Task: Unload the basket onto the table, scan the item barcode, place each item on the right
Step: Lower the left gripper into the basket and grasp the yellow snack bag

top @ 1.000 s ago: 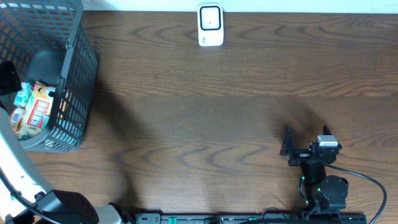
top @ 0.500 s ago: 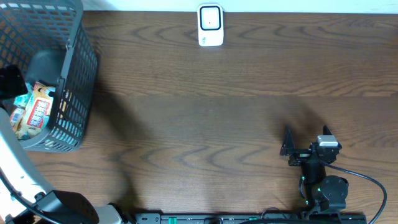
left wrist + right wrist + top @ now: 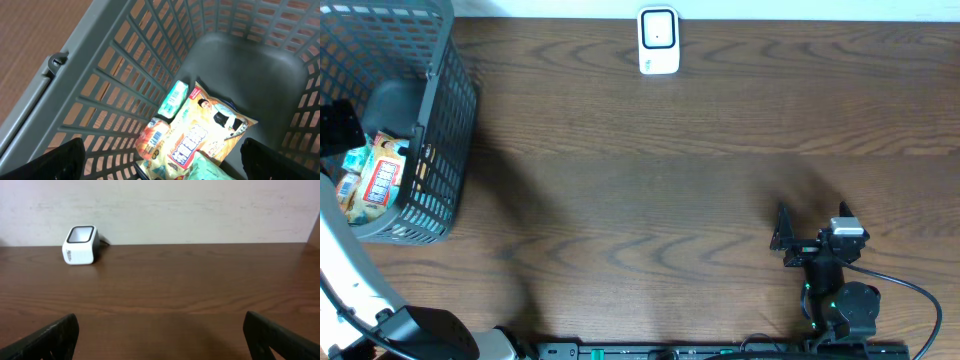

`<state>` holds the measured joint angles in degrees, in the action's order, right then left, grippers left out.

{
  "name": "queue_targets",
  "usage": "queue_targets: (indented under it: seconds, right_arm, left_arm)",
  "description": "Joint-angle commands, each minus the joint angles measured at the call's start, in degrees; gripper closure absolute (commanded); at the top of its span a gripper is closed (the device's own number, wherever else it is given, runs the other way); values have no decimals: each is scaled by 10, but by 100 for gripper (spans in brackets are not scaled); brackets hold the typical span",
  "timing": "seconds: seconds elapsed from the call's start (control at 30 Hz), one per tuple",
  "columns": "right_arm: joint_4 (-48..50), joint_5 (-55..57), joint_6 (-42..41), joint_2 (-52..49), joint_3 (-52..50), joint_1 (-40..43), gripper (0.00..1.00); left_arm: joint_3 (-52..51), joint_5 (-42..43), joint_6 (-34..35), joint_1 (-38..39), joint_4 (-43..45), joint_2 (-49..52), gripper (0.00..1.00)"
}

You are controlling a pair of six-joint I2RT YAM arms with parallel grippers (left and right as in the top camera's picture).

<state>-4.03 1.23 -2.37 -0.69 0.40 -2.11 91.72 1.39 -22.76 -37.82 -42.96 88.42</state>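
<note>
- The right gripper sat low in the lower right of the overhead view, near the table's front edge. Its jaws were wide apart and held nothing.
- In the right wrist view, its fingers filled only the bottom corners, with bare wood running ahead to the far edge.
- The left gripper hung over the basket at the left edge of the overhead view. Its jaws were spread wide and empty, clear of the mesh walls.
- On the basket floor, the yellow snack packet lay flat by the mesh wall, with a small green packet touching its upper left edge.
- Open wood spanned the middle of the overhead view, between the basket and the right gripper.
- The scanner stood at top centre, just inside the far edge and well apart from both arms.
</note>
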Motion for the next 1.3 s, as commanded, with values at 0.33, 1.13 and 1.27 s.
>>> queue_targets:
  seconds: [0.33, 1.13, 1.27]
  right_arm:
    - [-2, -1, -5, 3, -1, -2, 1]
    - [-2, -1, -6, 3, -1, -2, 1]
    - [-2, -1, -6, 3, -1, -2, 1]
  left_arm:
    - [3, 5, -7, -2, 10, 40, 2]
    - [-21, -21, -85, 54, -45, 176, 2]
    - [-37, -21, -85, 57, -46, 194, 2]
